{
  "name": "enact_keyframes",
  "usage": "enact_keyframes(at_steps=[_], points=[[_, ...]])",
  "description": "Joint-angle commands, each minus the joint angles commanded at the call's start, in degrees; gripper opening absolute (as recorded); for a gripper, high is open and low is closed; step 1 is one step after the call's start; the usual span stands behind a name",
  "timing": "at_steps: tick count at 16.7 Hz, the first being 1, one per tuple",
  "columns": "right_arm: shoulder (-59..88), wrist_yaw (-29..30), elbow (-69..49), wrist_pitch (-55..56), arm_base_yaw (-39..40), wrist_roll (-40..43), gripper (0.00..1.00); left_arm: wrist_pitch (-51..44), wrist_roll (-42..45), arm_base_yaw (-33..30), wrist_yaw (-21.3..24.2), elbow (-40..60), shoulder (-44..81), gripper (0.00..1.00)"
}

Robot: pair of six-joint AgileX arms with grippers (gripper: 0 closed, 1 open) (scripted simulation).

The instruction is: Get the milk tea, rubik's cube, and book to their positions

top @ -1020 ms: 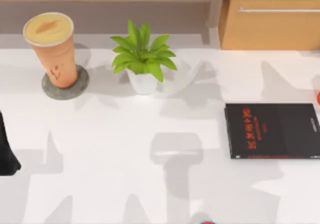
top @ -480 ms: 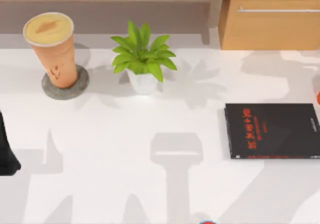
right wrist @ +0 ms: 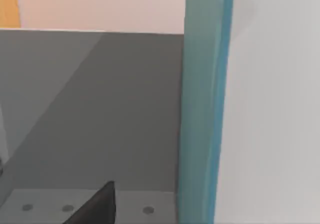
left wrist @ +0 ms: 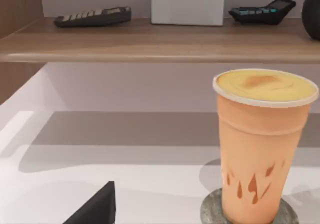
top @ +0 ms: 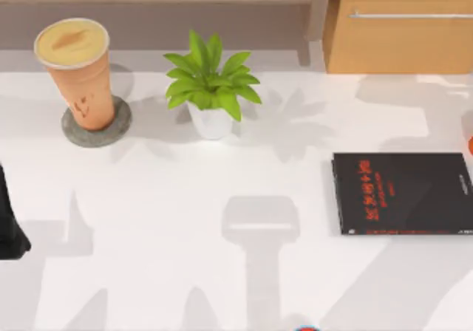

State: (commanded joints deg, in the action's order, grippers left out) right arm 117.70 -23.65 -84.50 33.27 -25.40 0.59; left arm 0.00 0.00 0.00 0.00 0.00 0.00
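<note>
— Where is the milk tea (top: 76, 71)?

— Upright on a round grey coaster (top: 96, 125), near the back left corner of the white worktop (top: 185, 220). The left wrist view has it close up (left wrist: 262, 144), with a wooden shelf (left wrist: 150, 44) behind it carrying a dark keyboard (left wrist: 92, 16), a white box (left wrist: 187, 5) and a black calculator (left wrist: 261, 11).

— And the left gripper?

— A dark part of the left arm (top: 11, 224) sits at the worktop's left edge, well apart from the cup. One dark finger (left wrist: 95, 209) pokes into its wrist view; I cannot tell how far the jaws are spread, and nothing is seen in them.

— The book?

— The teal book (right wrist: 202, 104) stands on edge right in front of the right wrist camera, cover and white pages side by side, one dark finger (right wrist: 95, 206) low in that view. Whether the right gripper grasps it, I cannot tell.

— What else is on the worktop?

— A green plant in a white pot (top: 209, 87) beside the cup toward the middle back, and a thin black book with red lettering (top: 403, 193) lying flat at the right edge. A wooden cabinet (top: 399, 24) stands behind the back right corner.
</note>
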Motion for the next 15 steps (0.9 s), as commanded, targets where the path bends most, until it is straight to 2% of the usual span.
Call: enact_keyframes(at_steps=[8,15], points=[[3.7,0.9,-5.6,-1.9,0.8,0.0,1.0,0.0,0.0,0.0,0.0,0.0,0.0,1.0],[3.7,0.9,-5.6,-1.9,0.8,0.0,0.47,0.0,0.0,0.0,0.0,0.0,0.0,1.0]])
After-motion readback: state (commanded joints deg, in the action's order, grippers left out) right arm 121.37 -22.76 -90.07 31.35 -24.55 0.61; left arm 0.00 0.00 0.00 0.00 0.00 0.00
